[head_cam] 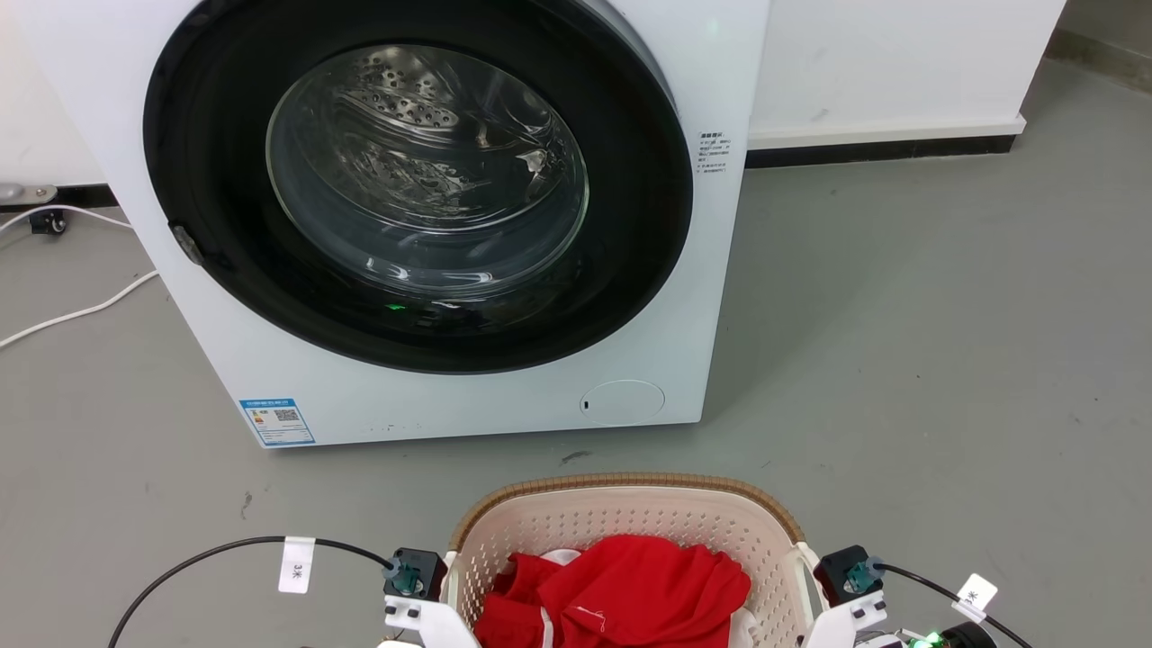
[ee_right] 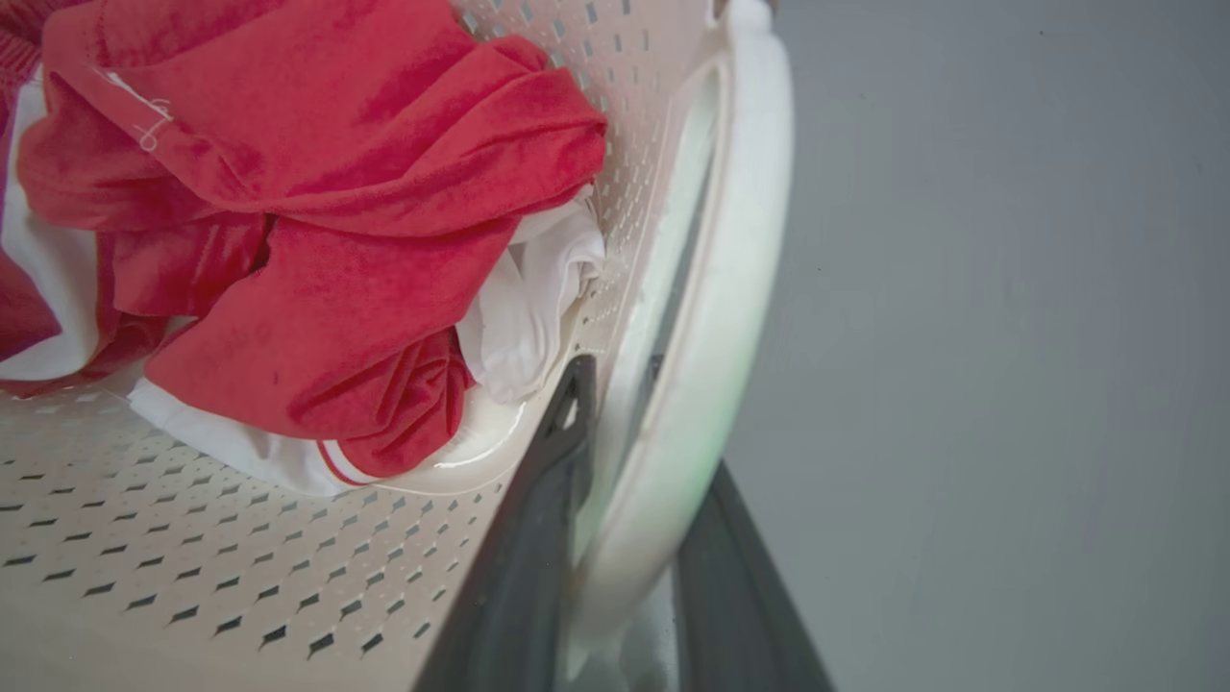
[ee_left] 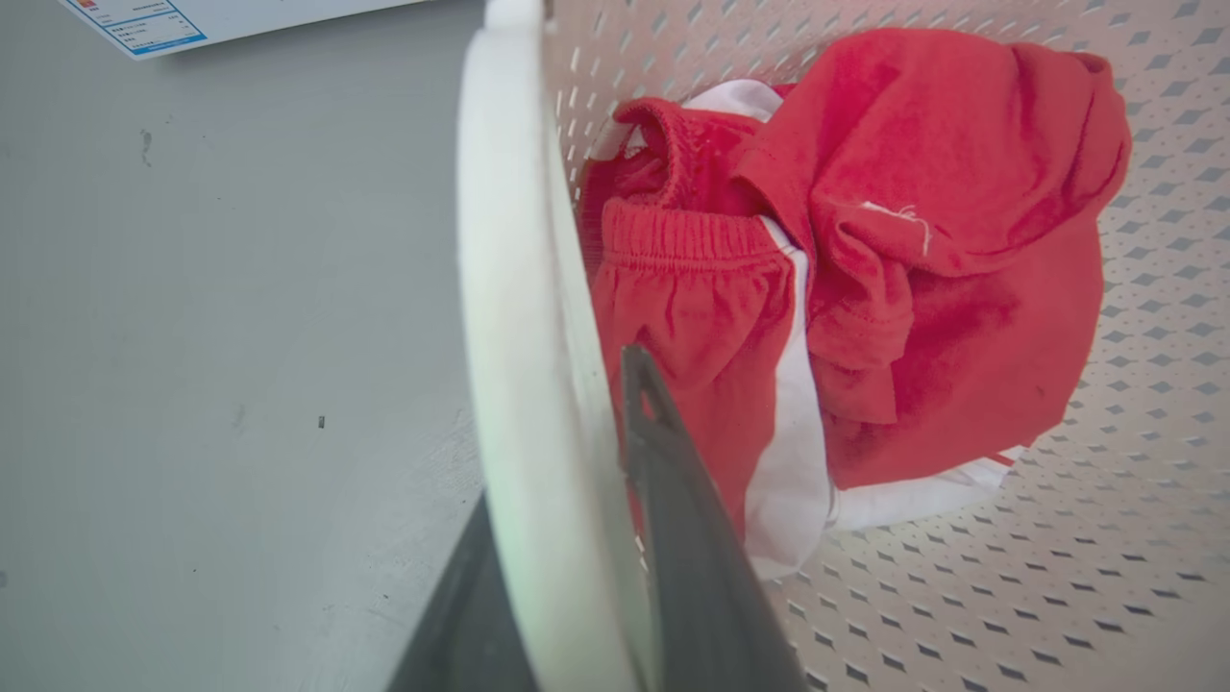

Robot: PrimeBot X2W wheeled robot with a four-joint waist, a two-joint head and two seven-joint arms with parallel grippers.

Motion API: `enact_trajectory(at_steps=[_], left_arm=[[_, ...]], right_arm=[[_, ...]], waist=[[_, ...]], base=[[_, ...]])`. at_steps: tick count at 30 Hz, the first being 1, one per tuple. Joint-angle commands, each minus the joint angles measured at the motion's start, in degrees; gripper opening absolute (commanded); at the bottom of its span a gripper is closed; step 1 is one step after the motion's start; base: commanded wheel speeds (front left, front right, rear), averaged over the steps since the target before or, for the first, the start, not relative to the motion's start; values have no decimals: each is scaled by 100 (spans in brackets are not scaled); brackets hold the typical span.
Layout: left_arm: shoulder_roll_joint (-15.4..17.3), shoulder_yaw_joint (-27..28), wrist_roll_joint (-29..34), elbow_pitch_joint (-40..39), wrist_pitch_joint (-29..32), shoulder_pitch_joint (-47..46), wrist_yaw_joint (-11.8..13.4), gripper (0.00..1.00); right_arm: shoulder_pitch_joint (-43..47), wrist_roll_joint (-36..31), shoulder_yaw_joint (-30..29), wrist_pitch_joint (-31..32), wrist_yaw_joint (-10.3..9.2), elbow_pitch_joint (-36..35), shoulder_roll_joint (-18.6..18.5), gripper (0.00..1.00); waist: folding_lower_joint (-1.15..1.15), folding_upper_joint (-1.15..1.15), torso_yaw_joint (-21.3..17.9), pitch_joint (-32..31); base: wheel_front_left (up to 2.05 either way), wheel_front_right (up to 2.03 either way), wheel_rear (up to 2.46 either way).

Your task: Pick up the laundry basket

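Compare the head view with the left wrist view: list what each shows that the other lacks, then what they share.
Head, not wrist: the washer's glass door, a white cable. Wrist, not head: the left gripper's fingers astride the white handle. Both: the laundry basket, red clothes, grey floor, the washer's blue label.

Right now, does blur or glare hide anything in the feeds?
Head view: sharp, with reflections on the washer door glass. Left wrist view: the laundry basket handle is soft and close, red clothes crisp. Right wrist view: handle blurred, green-tinted low down.
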Motion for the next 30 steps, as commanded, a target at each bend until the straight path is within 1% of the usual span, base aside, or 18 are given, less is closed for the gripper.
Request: enact_trajectory(at_steps=[1,30], left_arm=[[-51,-50,-14,-50,-45,-37,-103,0],[-20,-408,-396,-22,-66,3,-102,0]], right_arm=[[18,6,36,-31,16,-35,-2,0],[83,105,119,56,15,-33,-60,0]], waist=[[0,0,-3,1],[0,0,-8,-47]], base=[[0,0,0],[0,0,0]])
